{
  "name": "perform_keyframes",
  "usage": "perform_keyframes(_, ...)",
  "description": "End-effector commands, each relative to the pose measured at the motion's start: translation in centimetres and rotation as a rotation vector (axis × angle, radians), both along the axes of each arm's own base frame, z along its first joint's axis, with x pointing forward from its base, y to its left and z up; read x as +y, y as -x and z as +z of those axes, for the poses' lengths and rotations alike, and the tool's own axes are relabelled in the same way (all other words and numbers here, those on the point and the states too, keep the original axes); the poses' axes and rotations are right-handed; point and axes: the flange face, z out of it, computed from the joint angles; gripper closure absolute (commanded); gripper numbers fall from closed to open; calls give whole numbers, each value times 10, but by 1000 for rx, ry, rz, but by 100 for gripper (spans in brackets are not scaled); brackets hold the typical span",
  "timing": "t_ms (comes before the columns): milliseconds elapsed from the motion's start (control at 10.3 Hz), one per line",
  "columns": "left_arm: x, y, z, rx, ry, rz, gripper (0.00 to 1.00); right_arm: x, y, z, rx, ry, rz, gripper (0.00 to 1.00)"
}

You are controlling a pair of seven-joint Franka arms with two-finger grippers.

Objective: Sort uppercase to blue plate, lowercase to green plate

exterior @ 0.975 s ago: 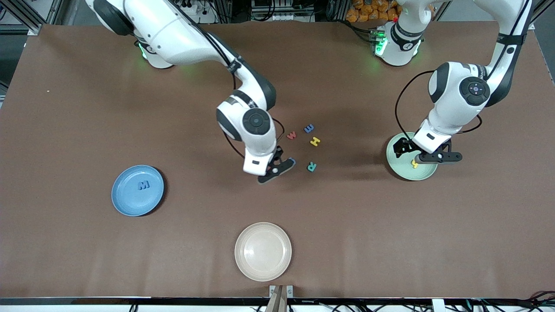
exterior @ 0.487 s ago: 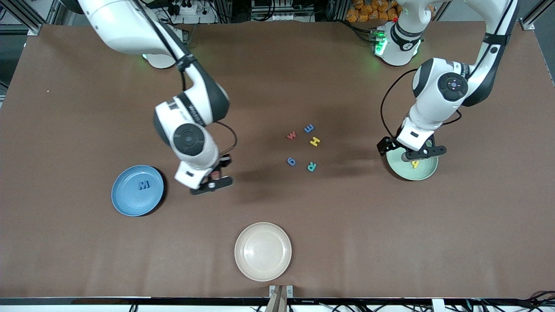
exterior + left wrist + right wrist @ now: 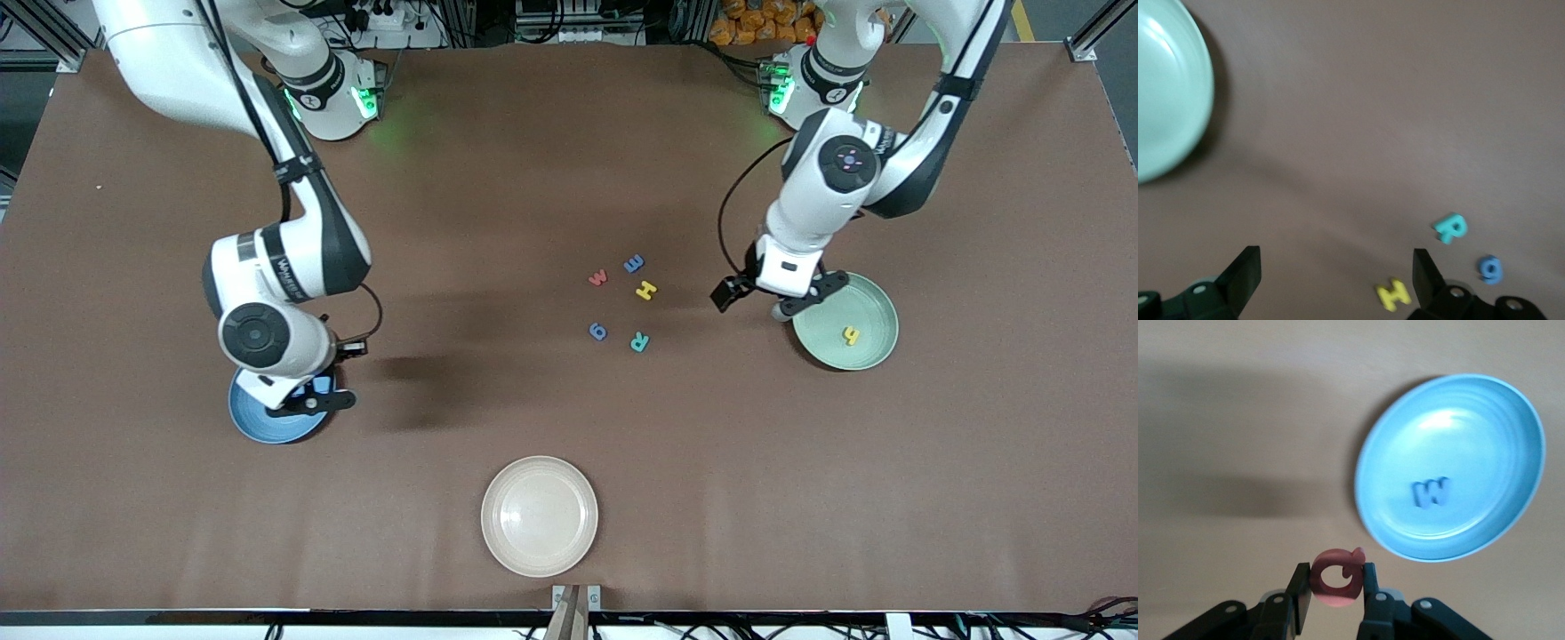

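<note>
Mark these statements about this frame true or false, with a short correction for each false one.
1. The right pincer grips a red Q. True.
2. The blue plate is empty. False: a blue W lies in it.
3. The left pincer is open and empty. True.
4. A yellow h lies on the cream plate. False: it lies on the green plate.
5. The teal R lies on the table. True.
</note>
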Motion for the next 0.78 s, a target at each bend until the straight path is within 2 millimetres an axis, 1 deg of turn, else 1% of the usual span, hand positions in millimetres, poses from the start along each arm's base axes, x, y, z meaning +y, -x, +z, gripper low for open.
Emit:
perform_keyframes(0,-45,-11,-3,38,63,99,0,-49,8,-11,-7,-10,-15,100)
perform_keyframes(97,-63,-17,-4,47,87,131,0,-64,7,-19,-35,-9,-30,100)
perform_keyframes(195,-80,-20,-5,57,105,153,0,-72,6,-27,-74,-18,-35,100)
perform_keyframes(292,-92,-23,-11,65,110,165,0,-85,3,-29,-101,-23,-53,100)
perform_keyframes(390,-101,-23,-19,68,87,170,0,-94,2,-32,-105,-39,-81,100)
perform_keyframes(487,-113,-22,-32,72,63,174,0,-102,0,-32,-118,-62,-114,98)
perform_keyframes(585,-123,-20,-45,71,40,178,0,-109,-1,-36,-132,-79,-132,95)
perform_keyframes(682,-137,-18,-57,72,24,179,0,-109,-1,-39,-141,-85,-134,88)
